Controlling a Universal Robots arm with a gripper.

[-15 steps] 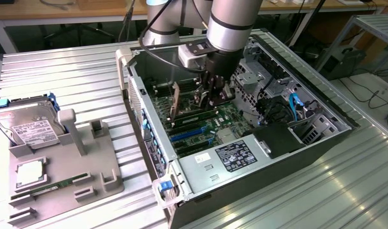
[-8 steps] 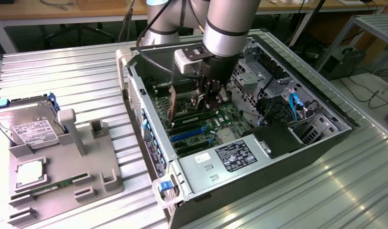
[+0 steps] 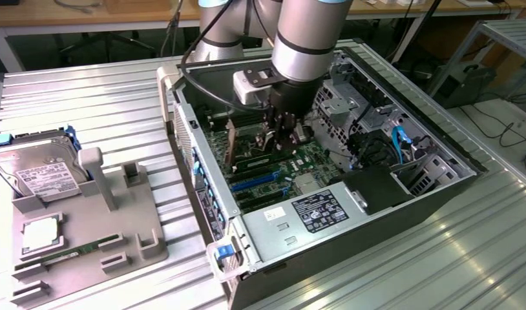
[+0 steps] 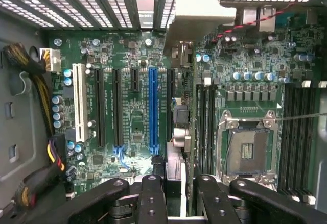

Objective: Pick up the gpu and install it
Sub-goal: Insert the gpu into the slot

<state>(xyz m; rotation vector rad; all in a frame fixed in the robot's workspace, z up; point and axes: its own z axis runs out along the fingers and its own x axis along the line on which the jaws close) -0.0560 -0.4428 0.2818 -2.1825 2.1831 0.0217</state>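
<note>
I have the tool [image 3: 285, 139] lowered inside the open computer case [image 3: 435, 194], directly over the green motherboard [image 3: 285, 171]. Its fingers are pinched on the gpu [image 3: 231, 143], which stands on edge as a thin brownish card just off the tool toward the exterior view's left, its lower edge down at the motherboard. From the wrist view the gpu [image 4: 180, 132] appears edge-on, running up the middle of the board between the blue slot [image 4: 153, 109] and the empty processor socket [image 4: 249, 147]. The black fingers [image 4: 153, 198] close around its near end. I cannot tell from either view whether the card's edge is seated in a slot or only resting against it; that spot is too small to make out in the exterior view.

Relative to the motherboard, the white slot [image 4: 80, 104] sits beyond the blue slot on the side away from the socket, with black slots between them. The power supply [image 3: 311, 216], with its label, lies at the case's near end in the exterior view.

Well apart from the case, on the ribbed metal worktop [image 3: 99, 110], a grey parts holder [image 3: 90, 239] carries a hard drive [image 3: 35, 174] standing at a tilt, a silver processor [image 3: 41, 234] lying flat, and a green RAM stick [image 3: 73, 250] lying in a groove.
</note>
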